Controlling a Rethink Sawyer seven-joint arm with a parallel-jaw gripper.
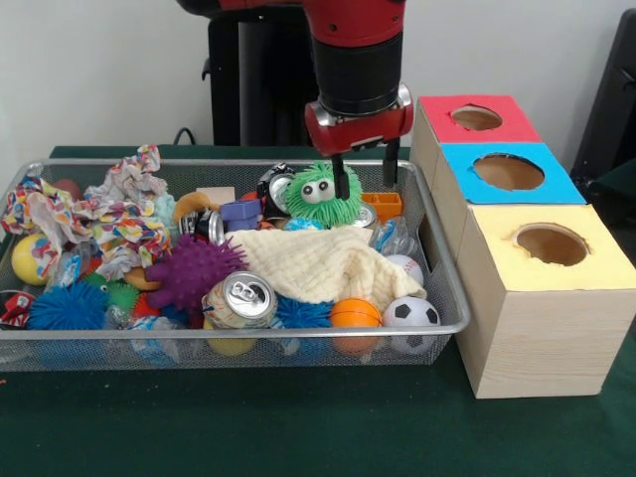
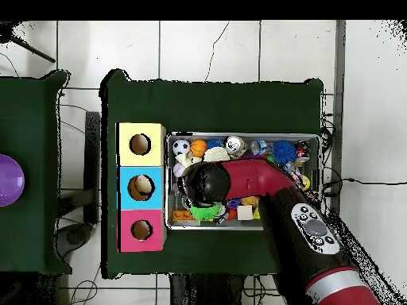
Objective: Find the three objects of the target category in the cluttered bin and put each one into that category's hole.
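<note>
The silver wire-mesh bin [image 1: 438, 241] is full of clutter and also shows in the overhead view [image 2: 242, 136]. My gripper [image 1: 365, 179] hangs over its far right corner, open and empty. One finger [image 1: 339, 179] is against the right side of a green fuzzy toy with eyes [image 1: 316, 195]; the other stands above a small orange box [image 1: 383, 205]. The hole with the red surround [image 1: 477, 118] is on the farthest wooden box, right of the bin. In the overhead view [image 2: 141, 230] it is the box nearest the robot. There the arm hides the gripper, and the green toy [image 2: 207, 212] peeks out.
Boxes with a blue-surround hole [image 1: 509, 171] and a yellow-surround hole [image 1: 552, 244] stand in line beside the bin. In the bin lie a cream cloth [image 1: 328, 263], soda can [image 1: 246, 296], purple spiky ball [image 1: 194, 270], orange ball [image 1: 355, 313], soccer ball [image 1: 410, 312] and crumpled patterned cloth [image 1: 119, 214].
</note>
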